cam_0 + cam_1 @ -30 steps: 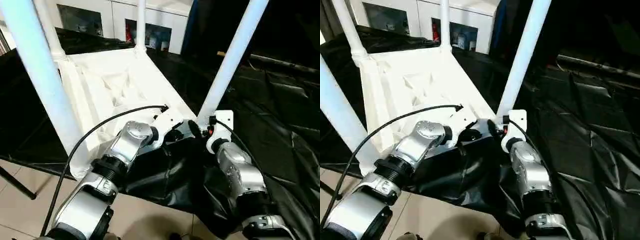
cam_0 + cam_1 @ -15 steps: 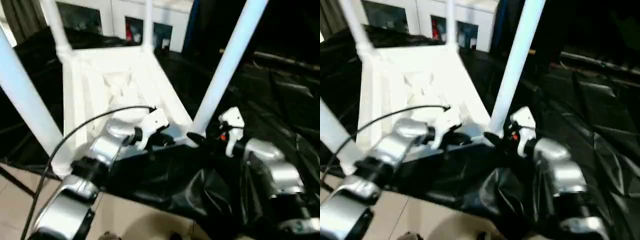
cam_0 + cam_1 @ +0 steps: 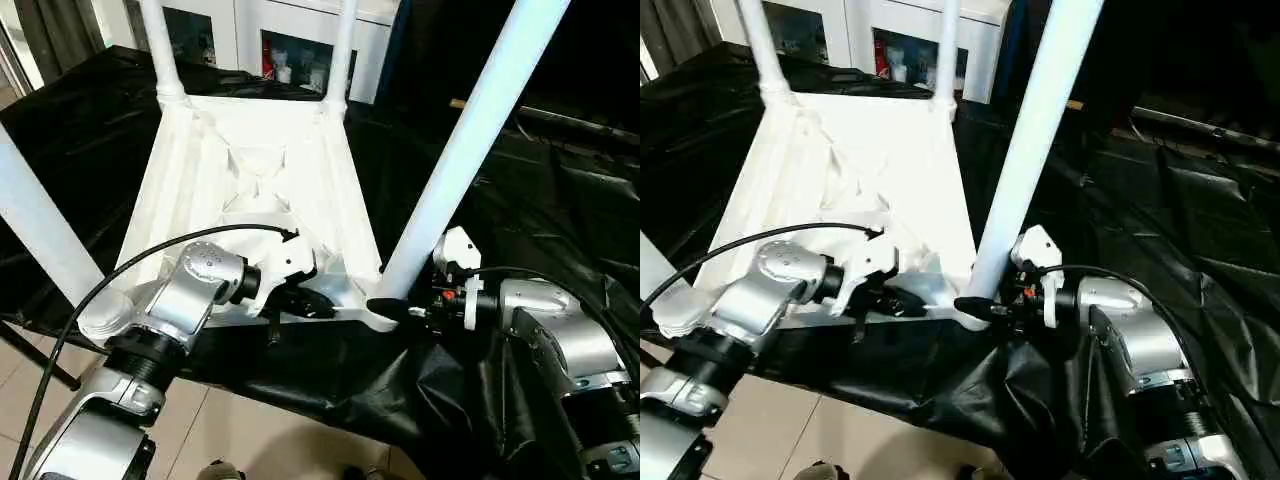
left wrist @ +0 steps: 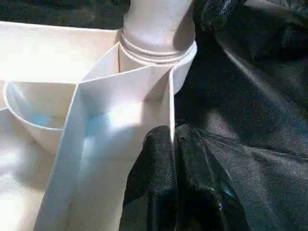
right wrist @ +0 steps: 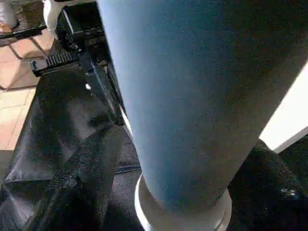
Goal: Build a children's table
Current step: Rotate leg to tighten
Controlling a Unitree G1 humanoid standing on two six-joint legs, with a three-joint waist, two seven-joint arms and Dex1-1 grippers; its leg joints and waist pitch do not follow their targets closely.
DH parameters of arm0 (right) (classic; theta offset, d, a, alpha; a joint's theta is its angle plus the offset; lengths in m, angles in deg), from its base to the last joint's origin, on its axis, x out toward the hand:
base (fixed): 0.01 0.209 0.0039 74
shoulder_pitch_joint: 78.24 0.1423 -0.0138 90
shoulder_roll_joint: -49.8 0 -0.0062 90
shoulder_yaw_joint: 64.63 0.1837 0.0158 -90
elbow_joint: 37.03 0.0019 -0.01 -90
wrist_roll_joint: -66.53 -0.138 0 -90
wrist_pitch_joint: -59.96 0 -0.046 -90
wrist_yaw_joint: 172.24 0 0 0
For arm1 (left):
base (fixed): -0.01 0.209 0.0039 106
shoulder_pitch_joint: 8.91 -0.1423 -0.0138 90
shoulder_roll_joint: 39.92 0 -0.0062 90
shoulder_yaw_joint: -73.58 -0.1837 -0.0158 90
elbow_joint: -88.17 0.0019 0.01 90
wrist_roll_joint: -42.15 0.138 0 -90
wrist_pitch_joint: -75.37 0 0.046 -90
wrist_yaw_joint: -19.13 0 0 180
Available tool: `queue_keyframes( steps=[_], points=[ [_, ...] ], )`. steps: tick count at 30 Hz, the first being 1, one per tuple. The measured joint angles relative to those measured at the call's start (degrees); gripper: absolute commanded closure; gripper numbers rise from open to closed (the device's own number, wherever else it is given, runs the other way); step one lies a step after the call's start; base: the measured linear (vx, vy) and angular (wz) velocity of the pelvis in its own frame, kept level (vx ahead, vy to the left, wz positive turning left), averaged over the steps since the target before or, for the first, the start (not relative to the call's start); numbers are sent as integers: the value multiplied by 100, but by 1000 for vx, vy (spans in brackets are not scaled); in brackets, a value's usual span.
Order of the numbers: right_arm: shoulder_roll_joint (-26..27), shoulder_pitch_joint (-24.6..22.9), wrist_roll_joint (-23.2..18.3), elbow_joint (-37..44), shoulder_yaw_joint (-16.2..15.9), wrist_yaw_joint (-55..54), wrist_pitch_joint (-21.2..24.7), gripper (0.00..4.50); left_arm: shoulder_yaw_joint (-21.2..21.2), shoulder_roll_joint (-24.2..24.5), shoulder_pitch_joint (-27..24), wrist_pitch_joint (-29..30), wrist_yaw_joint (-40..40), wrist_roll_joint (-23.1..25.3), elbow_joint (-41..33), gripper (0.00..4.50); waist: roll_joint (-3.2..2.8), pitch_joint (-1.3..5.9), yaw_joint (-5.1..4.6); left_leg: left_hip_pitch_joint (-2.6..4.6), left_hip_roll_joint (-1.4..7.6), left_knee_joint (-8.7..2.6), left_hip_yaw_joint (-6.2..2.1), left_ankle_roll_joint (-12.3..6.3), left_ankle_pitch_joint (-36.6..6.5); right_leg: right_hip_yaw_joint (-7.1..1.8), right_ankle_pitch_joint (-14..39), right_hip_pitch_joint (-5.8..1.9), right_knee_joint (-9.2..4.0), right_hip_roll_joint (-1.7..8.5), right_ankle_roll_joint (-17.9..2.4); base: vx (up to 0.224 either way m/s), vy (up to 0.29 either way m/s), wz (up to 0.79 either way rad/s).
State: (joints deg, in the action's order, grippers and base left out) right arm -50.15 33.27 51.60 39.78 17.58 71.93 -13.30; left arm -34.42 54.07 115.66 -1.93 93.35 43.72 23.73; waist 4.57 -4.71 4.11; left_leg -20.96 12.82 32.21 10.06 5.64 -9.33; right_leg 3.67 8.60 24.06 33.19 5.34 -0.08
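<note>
At tabletop [image 3: 260, 190] rim, left tool [image 3: 300, 303] pinched; right tool [image 3: 395, 310] astride leg [image 3: 450, 170].

Three legs run off the top edge above the tabletop [image 3: 262, 170], among them the near right leg [image 3: 462, 150]; the near left leg [image 3: 35, 230] runs off the left edge. The left gripper [image 3: 300, 300] covers part of the tabletop's near rim. The cabinet [image 3: 290, 40] behind the tabletop is cut off, its contents too small to tell.
</note>
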Motion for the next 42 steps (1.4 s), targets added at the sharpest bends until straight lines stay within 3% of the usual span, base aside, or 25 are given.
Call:
queue_keyframes(
  steps=[11,20,25,32,35,38,40,42],
  points=[
    [-131,13,233,-95,-138,17,-302,249,-38,55,-40,32,47,-22,-94,450,9,6,26,0,1,4,0,0,0,1,1,-1,2,-1,2,0,0,0],
    [-52,12,218,-177,-113,-1,-312,256,-40,80,-46,52,25,-25,-96,450,27,17,37,2,3,18,0,0,0,0,1,-3,19,-1,2,0,0,0],
    [564,-4,335,-569,281,-1226,-312,257,24,-307,177,213,-901,220,280,450,53,36,7,16,1,27,-2,3,0,-4,19,-22,36,-1,31,-22,-3,-1],
    [1940,189,686,-928,835,-4146,-75,257,157,-1151,507,612,-2491,512,976,450,79,56,-120,55,-16,25,-54,13,5,41,28,-43,-36,0,45,-49,4,-3],
    [2375,425,850,-1218,1006,-5057,-69,257,136,-1399,648,686,-2908,683,1213,450,60,46,-211,53,-17,20,-133,12,5,147,28,-111,-183,5,45,-18,9,-3],
    [2570,573,1006,-1425,1058,-5459,-118,257,117,-1495,712,677,-3104,818,1341,450,-26,13,-254,68,12,0,-224,10,3,321,31,-232,-384,17,42,0,0,0],
    [2591,582,1054,-1460,1058,-5476,-173,257,108,-1495,740,673,-3111,830,1385,450,-55,-10,-257,98,17,-44,-231,10,3,321,46,-271,-400,19,29,0,0,0],
    [2590,585,1024,-1460,1058,-5443,-183,201,78,-1459,771,653,-3067,830,1419,450,-38,-30,-258,161,2,-66,-179,10,2,286,49,-249,-350,32,31,0,0,0]
  ],
)
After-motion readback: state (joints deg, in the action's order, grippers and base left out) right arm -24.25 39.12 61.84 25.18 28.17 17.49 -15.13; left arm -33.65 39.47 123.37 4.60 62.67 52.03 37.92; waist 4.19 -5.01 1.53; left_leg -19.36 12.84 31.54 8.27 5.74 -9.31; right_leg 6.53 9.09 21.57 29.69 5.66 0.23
